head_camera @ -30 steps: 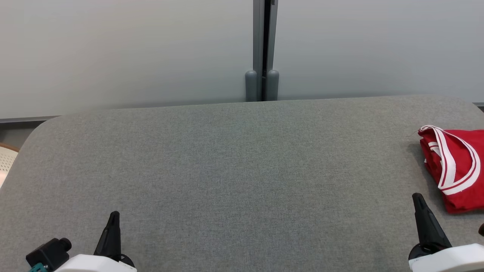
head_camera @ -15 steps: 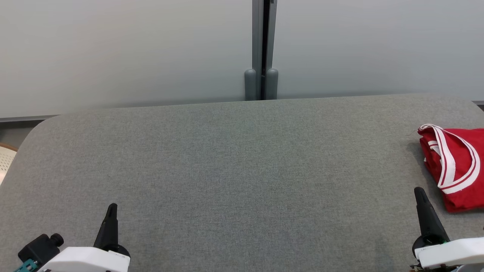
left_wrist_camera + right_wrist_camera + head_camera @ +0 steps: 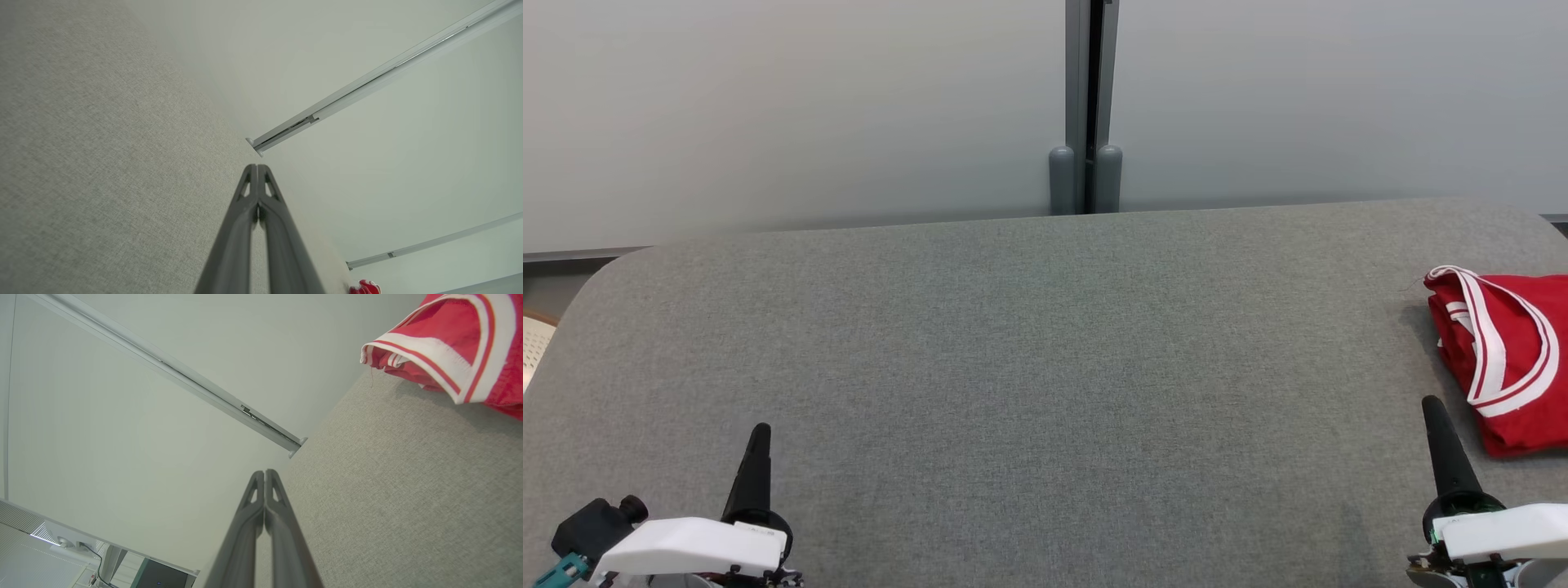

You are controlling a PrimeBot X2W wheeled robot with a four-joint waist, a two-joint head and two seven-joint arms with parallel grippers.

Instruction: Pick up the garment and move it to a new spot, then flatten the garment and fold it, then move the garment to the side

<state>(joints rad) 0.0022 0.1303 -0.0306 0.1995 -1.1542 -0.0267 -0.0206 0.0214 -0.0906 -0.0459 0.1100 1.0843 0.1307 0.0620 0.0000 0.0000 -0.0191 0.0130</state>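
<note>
The left gripper is low on the left, over the grey worktop. Its two fingers are pressed tight together and hold nothing. The right gripper is squeezed closed too, and empty. The red garment lies folded just beside it, at the worktop's right edge.

Head camera looks down on the desk; both wrist cameras skim low along it, all sharing the red garment
</note>
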